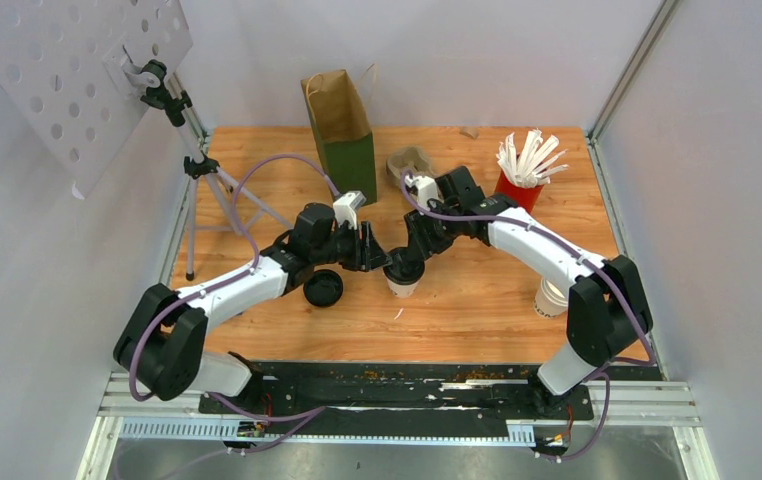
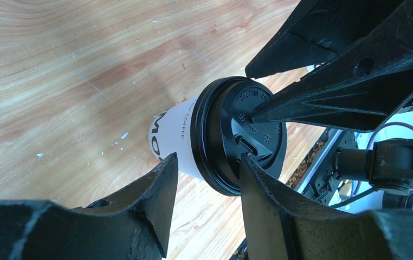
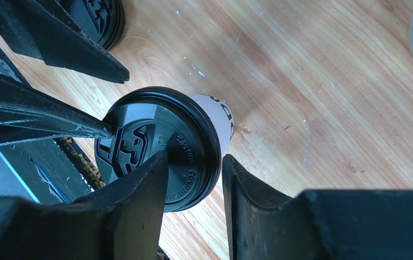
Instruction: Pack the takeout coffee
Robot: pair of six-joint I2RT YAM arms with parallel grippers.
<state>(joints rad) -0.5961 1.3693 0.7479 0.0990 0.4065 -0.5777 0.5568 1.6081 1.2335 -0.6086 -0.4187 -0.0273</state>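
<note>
Second cup point(image 1: 551, 297): nearest to the arm bases, at the right of the table point(image 1: 477, 310), just beside the right arm's elbow, which partly covers it. No lid shows on it. The right arm is the nearer.
Loose lid point(image 1: 323, 287): black, lying flat on the table just beside the left forearm, near the lidded cup.
Lidded cup point(image 1: 402, 284): mid-table between the two wrists. Its long axis is roughly upright with the mouth up, and its lid point(image 2: 215, 108) is seated on the mouth.
Left gripper point(image 2: 207, 162): comes at the cup from the left. The jaws are partly closed astride the lid's rim, one finger on the lid top and one outside against the cup wall.
Right gripper point(image 3: 194, 157): mirrors this from the right, with one finger on the lid top and one beside the wall.
Deciding relation: the cup lies directly between and under both sets of jaws, with neither arm nearer. In my judgement the lid is being pressed home.
Cup carrier point(image 1: 409, 160): grey pulp, beyond the right wrist, which partly hides it.
Paper bag point(image 1: 342, 130): upright at the far edge, mouth open.
Red cup of stirrers point(image 1: 519, 187): far right.
Not established: whether either pair of jaws actually pinches the rim, whether the lid is fully snapped on, or whether the cup's base rests on the table.
</note>
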